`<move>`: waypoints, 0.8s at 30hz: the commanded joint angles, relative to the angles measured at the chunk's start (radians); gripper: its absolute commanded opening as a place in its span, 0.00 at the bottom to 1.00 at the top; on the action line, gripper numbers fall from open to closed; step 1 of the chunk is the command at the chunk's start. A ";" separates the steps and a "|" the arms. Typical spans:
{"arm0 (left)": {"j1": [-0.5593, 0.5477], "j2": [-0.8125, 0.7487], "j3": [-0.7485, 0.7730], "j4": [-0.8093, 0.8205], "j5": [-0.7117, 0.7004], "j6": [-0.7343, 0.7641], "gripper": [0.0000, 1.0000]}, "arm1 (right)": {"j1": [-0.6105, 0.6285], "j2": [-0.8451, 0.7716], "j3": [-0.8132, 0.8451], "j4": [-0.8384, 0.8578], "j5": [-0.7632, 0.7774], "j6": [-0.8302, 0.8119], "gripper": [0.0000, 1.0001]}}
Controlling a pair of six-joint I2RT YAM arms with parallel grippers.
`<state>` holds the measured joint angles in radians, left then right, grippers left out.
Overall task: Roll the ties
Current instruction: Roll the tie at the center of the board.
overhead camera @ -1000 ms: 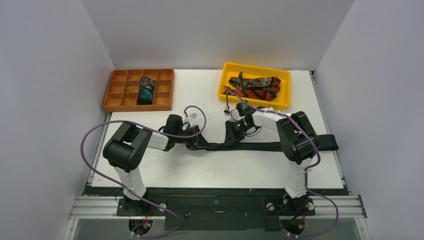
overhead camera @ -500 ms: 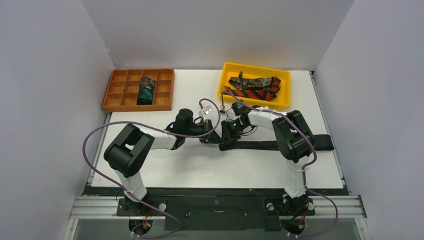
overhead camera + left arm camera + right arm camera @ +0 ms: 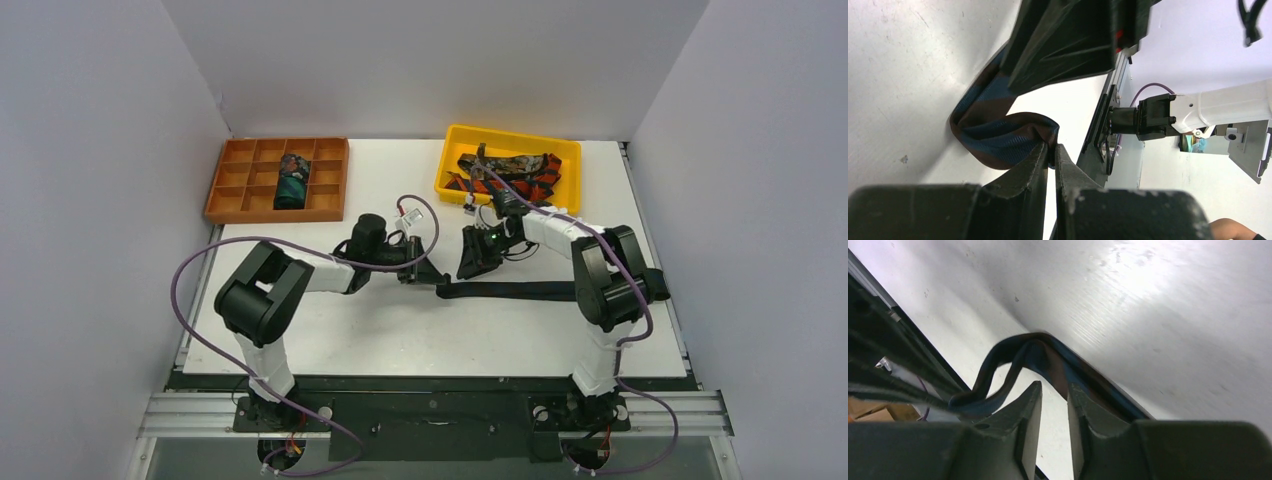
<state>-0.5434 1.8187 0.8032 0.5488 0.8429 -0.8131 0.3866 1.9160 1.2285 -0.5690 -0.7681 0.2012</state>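
The navy-black tie (image 3: 545,290) lies flat across the table, its right end under my right arm. My left gripper (image 3: 432,281) is shut on the tie's folded left end; the left wrist view shows the fold (image 3: 1003,137) pinched at my fingertips (image 3: 1052,150). My right gripper (image 3: 468,268) hovers just above the tie, a little right of the left one. Its jaws (image 3: 1054,387) stand slightly apart with bare table between them, and the tie's raised loop (image 3: 1045,357) is just beyond the tips. The red-orange striped tie (image 3: 510,186) and the mottled brown tie (image 3: 515,163) lie in the yellow bin. The dark teal roll (image 3: 292,181) sits in the orange organizer.
The yellow bin (image 3: 455,150) stands at the back right, just behind my right wrist. The orange compartment organizer (image 3: 240,180) stands at the back left. Purple cables (image 3: 200,270) loop around both arms. White walls close in three sides.
My left gripper has carried the tie's left end to the right, folding it over. My right gripper has shifted right and slightly back, away from the left one.
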 commanded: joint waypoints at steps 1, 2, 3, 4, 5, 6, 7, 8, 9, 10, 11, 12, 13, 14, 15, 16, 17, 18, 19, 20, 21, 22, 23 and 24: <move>-0.015 0.036 0.063 0.000 0.019 0.018 0.06 | -0.055 -0.080 -0.002 -0.079 -0.029 -0.081 0.26; -0.018 0.050 0.075 -0.001 0.020 0.018 0.05 | -0.062 -0.081 -0.006 -0.095 -0.041 -0.090 0.29; -0.024 0.058 0.082 -0.003 0.021 0.019 0.06 | -0.074 -0.083 -0.008 -0.101 -0.049 -0.093 0.31; -0.027 0.075 0.097 -0.004 0.022 0.020 0.06 | -0.080 -0.085 -0.013 -0.108 -0.064 -0.094 0.36; -0.033 0.084 0.104 -0.003 0.021 0.018 0.07 | -0.085 -0.092 -0.016 -0.109 -0.070 -0.093 0.37; -0.037 0.104 0.118 -0.002 0.019 0.018 0.08 | -0.087 -0.094 -0.022 -0.111 -0.081 -0.092 0.40; -0.044 0.116 0.124 0.001 0.017 0.015 0.09 | -0.087 -0.100 -0.025 -0.112 -0.084 -0.089 0.41; -0.049 0.140 0.137 0.001 0.015 0.010 0.14 | -0.088 -0.100 -0.031 -0.111 -0.088 -0.084 0.42; -0.051 0.162 0.151 0.007 0.012 0.003 0.18 | -0.088 -0.097 -0.036 -0.112 -0.095 -0.082 0.42; -0.053 0.176 0.156 0.011 0.012 -0.013 0.28 | -0.089 -0.095 -0.043 -0.112 -0.098 -0.077 0.42; -0.054 0.201 0.165 0.021 0.013 -0.024 0.33 | -0.091 -0.087 -0.047 -0.110 -0.102 -0.076 0.42; -0.053 0.213 0.170 0.027 0.015 -0.043 0.42 | -0.093 -0.083 -0.055 -0.110 -0.106 -0.072 0.42; -0.053 0.237 0.179 0.031 0.016 -0.051 0.44 | -0.094 -0.074 -0.058 -0.109 -0.108 -0.071 0.42; -0.049 0.248 0.182 0.032 0.016 -0.065 0.46 | -0.095 -0.068 -0.062 -0.108 -0.105 -0.070 0.42; -0.049 0.265 0.187 0.032 0.016 -0.069 0.47 | -0.095 -0.063 -0.062 -0.107 -0.103 -0.068 0.42; -0.049 0.272 0.188 0.034 0.018 -0.077 0.45 | -0.095 -0.055 -0.063 -0.106 -0.102 -0.067 0.42; -0.049 0.284 0.191 0.042 0.018 -0.081 0.43 | -0.094 -0.052 -0.061 -0.101 -0.096 -0.063 0.42; -0.048 0.289 0.191 0.047 0.016 -0.089 0.39 | -0.094 -0.045 -0.060 -0.098 -0.091 -0.061 0.41; -0.049 0.295 0.190 0.051 0.016 -0.093 0.37 | -0.094 -0.042 -0.059 -0.092 -0.085 -0.054 0.41; -0.050 0.298 0.189 0.067 0.016 -0.105 0.33 | -0.093 -0.035 -0.056 -0.087 -0.082 -0.049 0.41; -0.050 0.302 0.186 0.075 0.015 -0.111 0.30 | -0.092 -0.031 -0.051 -0.081 -0.078 -0.041 0.39; -0.051 0.305 0.185 0.089 0.014 -0.120 0.28 | -0.088 -0.026 -0.049 -0.076 -0.076 -0.037 0.39; -0.052 0.308 0.184 0.093 0.015 -0.123 0.27 | -0.083 -0.024 -0.044 -0.068 -0.074 -0.028 0.38; -0.053 0.310 0.184 0.097 0.015 -0.125 0.26 | -0.079 -0.019 -0.041 -0.064 -0.071 -0.024 0.38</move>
<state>-0.5930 2.1052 0.9710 0.5869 0.8642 -0.9150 0.2962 1.8782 1.1698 -0.6777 -0.8410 0.1535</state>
